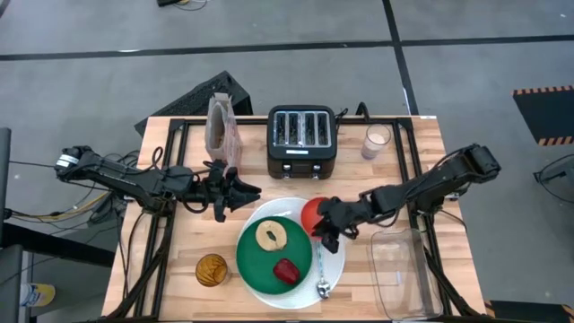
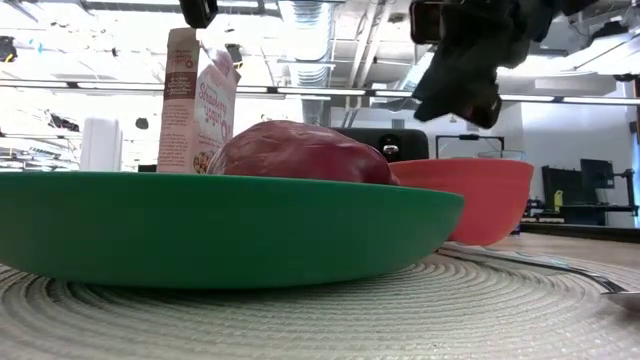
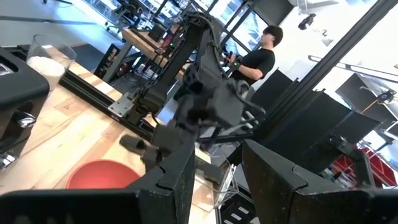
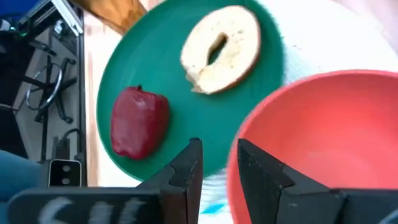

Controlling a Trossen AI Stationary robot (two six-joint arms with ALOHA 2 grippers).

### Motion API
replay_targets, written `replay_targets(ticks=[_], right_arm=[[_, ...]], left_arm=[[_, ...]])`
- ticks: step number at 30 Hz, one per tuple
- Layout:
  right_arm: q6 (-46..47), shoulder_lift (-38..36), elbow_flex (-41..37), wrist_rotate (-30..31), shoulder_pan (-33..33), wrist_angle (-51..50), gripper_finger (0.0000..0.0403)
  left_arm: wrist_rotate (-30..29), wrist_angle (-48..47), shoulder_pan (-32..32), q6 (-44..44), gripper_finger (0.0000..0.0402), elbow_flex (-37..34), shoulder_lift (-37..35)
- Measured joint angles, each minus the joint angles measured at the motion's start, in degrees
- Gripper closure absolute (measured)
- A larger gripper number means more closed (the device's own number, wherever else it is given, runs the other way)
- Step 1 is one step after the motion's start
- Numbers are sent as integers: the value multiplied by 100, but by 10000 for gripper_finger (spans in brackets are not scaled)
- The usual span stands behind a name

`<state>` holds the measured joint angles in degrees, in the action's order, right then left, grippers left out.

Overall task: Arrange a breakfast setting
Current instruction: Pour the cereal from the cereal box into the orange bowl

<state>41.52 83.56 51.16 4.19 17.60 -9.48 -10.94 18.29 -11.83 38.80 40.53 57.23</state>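
Observation:
A large white plate (image 1: 285,205), ribbed in rings, lies at the table's near middle. On it lies the green plate (image 1: 256,260) with a bagel half (image 1: 271,235) and a red fruit (image 1: 286,270). The red-orange bowl (image 1: 310,212) stands on the white plate's far right part. The blue-handled spoon (image 1: 321,269) lies on its right part. The pinkish cereal box (image 1: 221,130) stands upright at the far left. My right gripper (image 1: 325,230) hovers a little open over the bowl's rim (image 4: 236,155), clear of it in the low view (image 2: 462,75). My left gripper (image 1: 240,192) is open and empty, near the box.
A black toaster (image 1: 302,139) stands at the far middle, with a glass of white stuff (image 1: 377,141) to its right. An amber glass (image 1: 212,269) stands near the front left. A clear container (image 1: 399,269) lies at the near right. A person (image 3: 258,59) stands beyond the table.

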Motion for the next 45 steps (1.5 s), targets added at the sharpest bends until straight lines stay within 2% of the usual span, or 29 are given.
replay_targets(ticks=[5,10,15,23,31,35,40,45], right_arm=[[-170,-594,-7,0,-215,-375,280],[-934,-1467,-2,31,-388,-617,280],[-1827,-2516,-149,62,-502,-609,280],[-2259,-4369,-1284,259,-570,355,280],[-2645,-5720,-2549,259,-522,1402,280],[-2445,-6282,-3359,259,-522,2001,280],[-2204,-6878,-4246,257,-522,2850,280],[-2202,-7282,-4675,248,-522,2911,280]], left_arm=[[1,4,17,-59,281,0,0],[18,2,59,-109,281,0,0],[468,-17,133,-560,281,-2,-73],[362,-108,135,-989,281,-2,-618],[260,-611,136,-1340,281,-2,-1420],[216,-1202,136,-1336,281,-2,-1798],[-113,-1678,137,-1262,281,-2,-2075],[-131,-1782,137,-1261,281,-2,-2142]])
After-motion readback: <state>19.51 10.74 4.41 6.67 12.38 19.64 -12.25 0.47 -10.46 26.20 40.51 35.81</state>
